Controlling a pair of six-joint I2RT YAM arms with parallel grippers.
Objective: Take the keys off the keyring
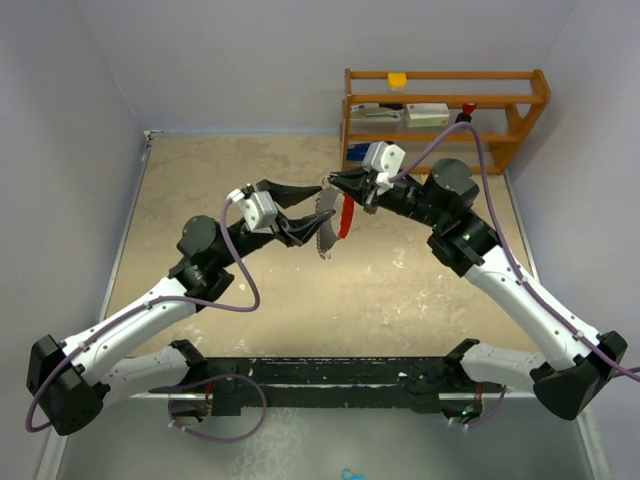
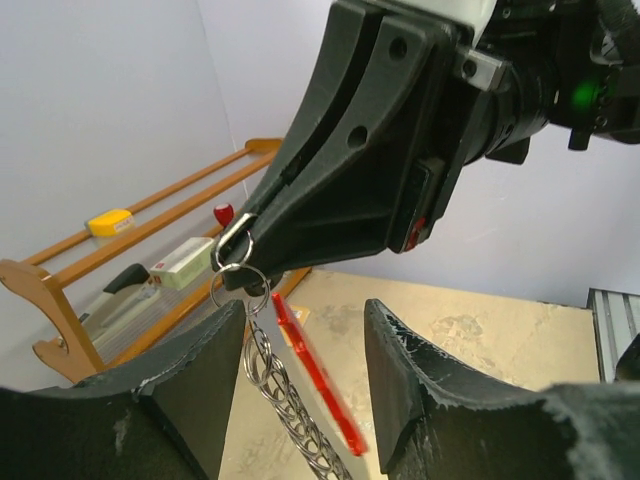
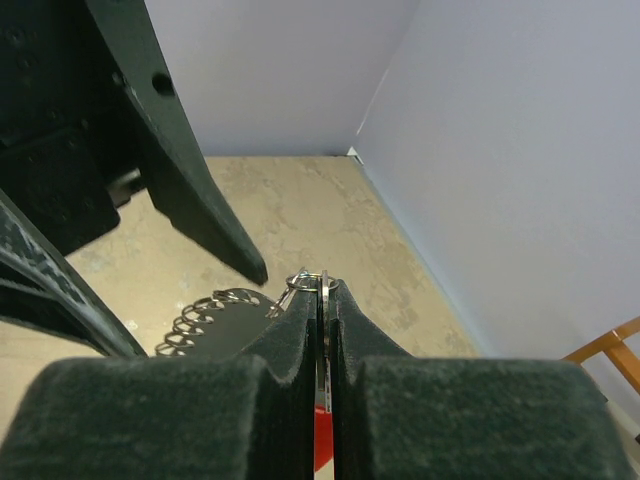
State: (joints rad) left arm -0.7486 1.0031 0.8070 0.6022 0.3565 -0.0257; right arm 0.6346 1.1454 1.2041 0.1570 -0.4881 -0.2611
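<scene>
Two claws [image 1: 318,212] [image 1: 336,181], one keyring [image 1: 346,215], one wooden rack [image 1: 450,75].

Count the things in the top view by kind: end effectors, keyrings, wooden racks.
End effectors: 2, the left end effector and the right end effector
Keyrings: 1, the keyring
Wooden racks: 1, the wooden rack
Total: 4

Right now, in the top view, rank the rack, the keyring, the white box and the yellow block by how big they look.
1. rack
2. keyring, but it is held up nearer the camera, so its lead over the box is unsure
3. white box
4. yellow block
</scene>
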